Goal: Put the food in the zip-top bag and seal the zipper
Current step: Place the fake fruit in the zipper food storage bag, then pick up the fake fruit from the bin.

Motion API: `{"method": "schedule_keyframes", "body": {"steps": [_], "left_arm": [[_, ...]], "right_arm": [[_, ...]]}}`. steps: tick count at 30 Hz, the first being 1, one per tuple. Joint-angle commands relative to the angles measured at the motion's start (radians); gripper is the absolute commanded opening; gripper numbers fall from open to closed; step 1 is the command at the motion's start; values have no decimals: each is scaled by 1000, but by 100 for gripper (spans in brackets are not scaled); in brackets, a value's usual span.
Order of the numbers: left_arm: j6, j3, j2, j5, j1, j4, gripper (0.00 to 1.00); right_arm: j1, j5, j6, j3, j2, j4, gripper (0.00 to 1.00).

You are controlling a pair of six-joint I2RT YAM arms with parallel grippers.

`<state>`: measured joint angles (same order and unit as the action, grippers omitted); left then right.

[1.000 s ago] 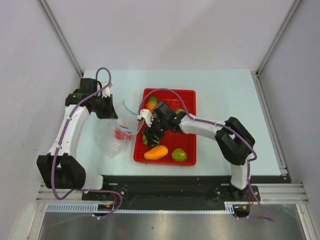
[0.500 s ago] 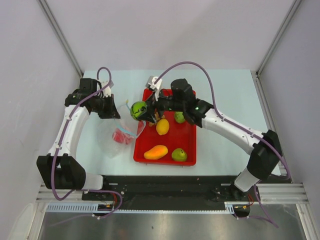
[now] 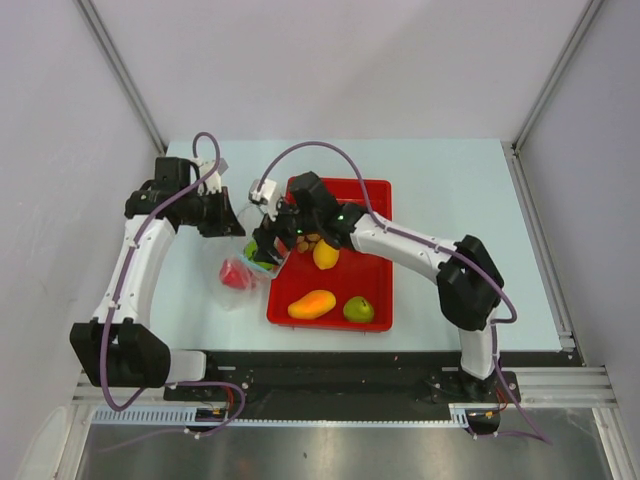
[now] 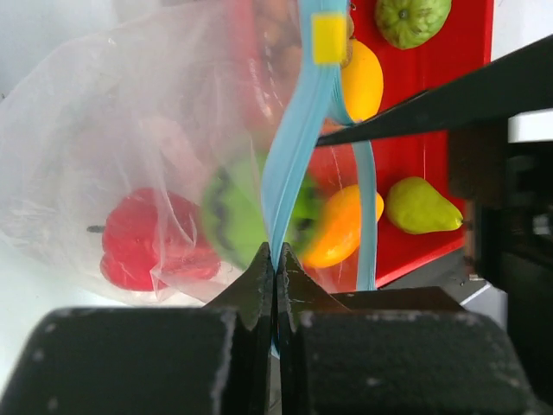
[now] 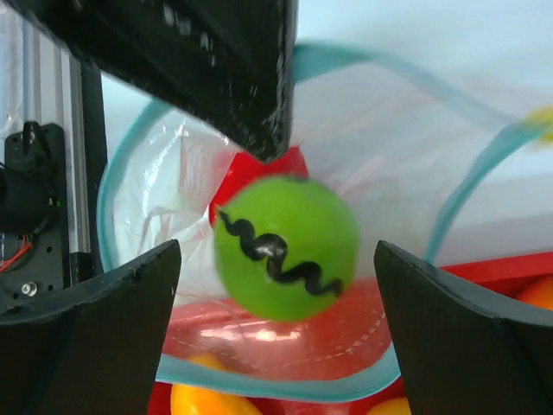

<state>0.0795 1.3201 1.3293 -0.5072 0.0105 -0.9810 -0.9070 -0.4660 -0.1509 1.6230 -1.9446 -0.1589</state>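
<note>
The clear zip-top bag (image 3: 228, 292) hangs open left of the red tray. My left gripper (image 4: 276, 259) is shut on its light-blue zipper (image 4: 289, 164), holding the mouth up. My right gripper (image 5: 276, 251) stands open over the bag mouth. A green round fruit (image 5: 285, 246) with a black squiggle sits blurred between its fingers (image 5: 95, 328), touching neither. A red piece (image 4: 143, 242) lies inside the bag. On the tray remain a mango (image 3: 311, 304), a green pear-shaped fruit (image 3: 358, 309), a lemon (image 3: 325, 254) and brown nuts (image 3: 312, 238).
The red tray (image 3: 376, 268) sits mid-table, right of the bag. A bumpy green fruit (image 4: 412, 17) lies at its far end. A yellow slider (image 4: 329, 36) rides on the zipper. Purple cables loop above both arms. Grey walls close in the table on three sides.
My right gripper carried the green round fruit from the tray to the bag mouth, dropped lower and opened, so the fruit is loose. My left gripper kept hold of the zipper.
</note>
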Motion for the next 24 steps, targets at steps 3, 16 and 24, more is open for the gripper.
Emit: {"method": "schedule_keyframes", "body": {"steps": [3,16,24], "left_arm": [[0,-9,-35,-33,-6,19,1],[6,-31,-42,-37,-6,38,1],[-3,-35,-36,-33,-6,38,1]], "right_arm": [[77,-89,-42,32,156,-128,100],[158,-178,-404,-207,266,-530,90],[112,-143,-617,-241,176,-487,93]]}}
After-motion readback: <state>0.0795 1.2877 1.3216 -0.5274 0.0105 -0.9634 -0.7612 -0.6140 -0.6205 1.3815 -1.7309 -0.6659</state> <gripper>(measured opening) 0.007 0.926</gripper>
